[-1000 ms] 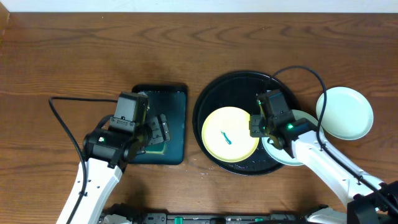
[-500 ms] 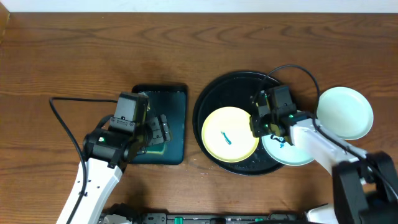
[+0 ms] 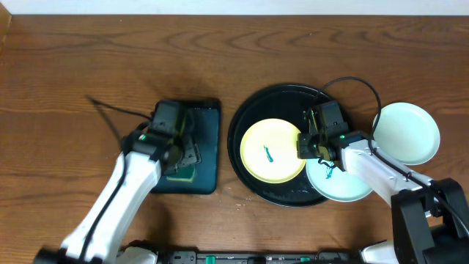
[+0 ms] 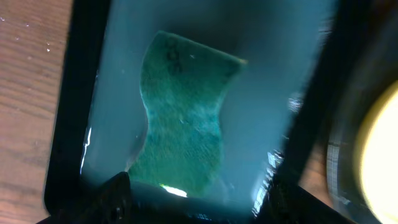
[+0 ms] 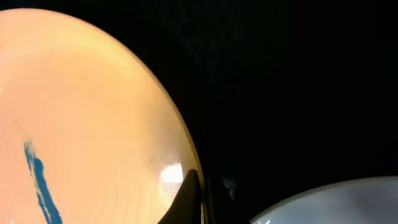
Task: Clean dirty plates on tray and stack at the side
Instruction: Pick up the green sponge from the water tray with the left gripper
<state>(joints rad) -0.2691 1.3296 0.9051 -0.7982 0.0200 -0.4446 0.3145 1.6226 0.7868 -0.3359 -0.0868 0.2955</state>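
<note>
The black tray (image 3: 242, 121) holds a pale yellow plate (image 3: 272, 152) with a blue scribble and a mint-white plate (image 3: 341, 183) with a blue mark. A second mint-white plate (image 3: 407, 132) lies on the wood to the tray's right. My right gripper (image 3: 304, 144) is shut on the yellow plate's right rim. In the right wrist view one dark finger (image 5: 189, 198) lies on the inside of the yellow plate (image 5: 81, 118). My left gripper (image 3: 185, 150) hovers open over a green sponge (image 4: 183, 124), with its fingers (image 4: 112, 199) wide apart.
The sponge lies in a rectangular dark teal tray (image 3: 209, 121) left of the black tray; the tray's wet floor (image 4: 280, 74) shows in the left wrist view. The mint-white plate's edge (image 5: 336, 202) sits close beside the yellow plate. A cable loops above the right wrist.
My left arm has lowered over the teal tray. The yellow plate has shifted slightly towards the tray's far side in the right gripper's hold.
</note>
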